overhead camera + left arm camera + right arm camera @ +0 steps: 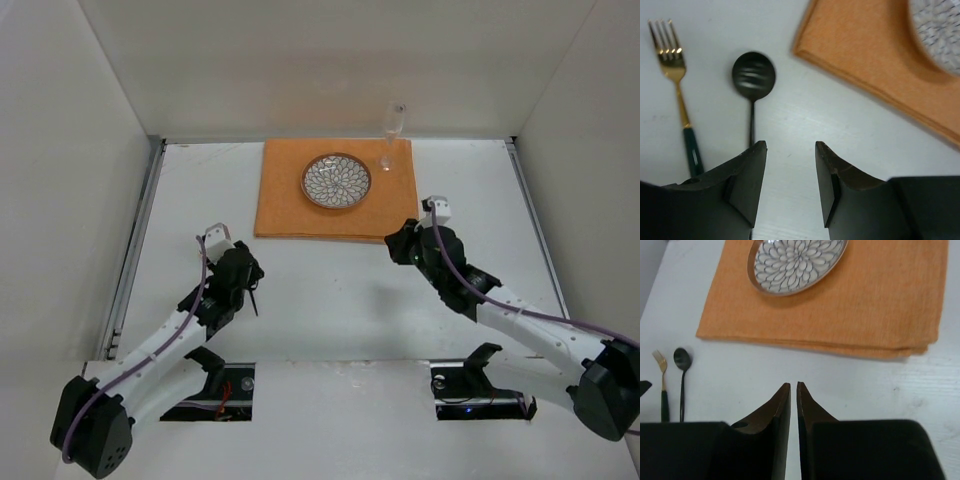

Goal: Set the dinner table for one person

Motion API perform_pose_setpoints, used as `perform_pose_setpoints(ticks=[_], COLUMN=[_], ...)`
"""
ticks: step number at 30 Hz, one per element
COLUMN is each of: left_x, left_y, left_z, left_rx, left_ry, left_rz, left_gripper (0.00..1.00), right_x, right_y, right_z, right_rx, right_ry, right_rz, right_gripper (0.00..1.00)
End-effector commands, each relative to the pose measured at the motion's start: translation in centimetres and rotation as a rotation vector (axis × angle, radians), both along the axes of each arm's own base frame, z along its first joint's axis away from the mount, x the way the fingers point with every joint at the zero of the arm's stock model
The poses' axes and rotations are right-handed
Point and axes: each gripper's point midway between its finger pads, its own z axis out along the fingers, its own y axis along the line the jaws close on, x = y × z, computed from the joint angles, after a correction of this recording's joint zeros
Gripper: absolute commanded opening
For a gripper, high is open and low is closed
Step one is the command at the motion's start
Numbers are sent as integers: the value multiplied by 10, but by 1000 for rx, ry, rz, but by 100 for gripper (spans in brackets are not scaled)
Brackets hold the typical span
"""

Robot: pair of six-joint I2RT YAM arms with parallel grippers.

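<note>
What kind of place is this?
Probably a robot test booth, not a dining room: plain white walls box in the table, two robot arms stand at its edge, and one plate sits on an orange mat.

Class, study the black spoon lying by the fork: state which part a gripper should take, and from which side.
Take the spoon by its thin straight handle, coming from above and closing across it. It lies flat on the table, so only a top approach gets around the handle. The fork lies alongside, roughly parallel, so keep the opening narrow.
</note>
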Motion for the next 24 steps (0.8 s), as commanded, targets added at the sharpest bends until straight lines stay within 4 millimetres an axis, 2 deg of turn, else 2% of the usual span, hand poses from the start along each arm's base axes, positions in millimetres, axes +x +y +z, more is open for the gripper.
perform_pose_setpoints(ticks=[1,6,9,18,24], left_x=[-28,-23,-20,-9,-9], left_y=[22,10,12,12,16], left_z=[-35,-57,-65,-78,-85], left_rx=[101,145,180,210,223], left_ry=[183,258,287,311,333], left_rz=[45,4,12,29,34], left_gripper=[41,40,37,31,16], right_x=[-2,-7,-8,-8,-6], right_y=[28,32,31,34,28], right_z=[43,27,20,17,16], right_rx=[163,157,161,172,170], right_ry=[-142,-134,-130,-118,-117], right_rz=[46,65,70,85,68], right_gripper=[16,17,17,19,23])
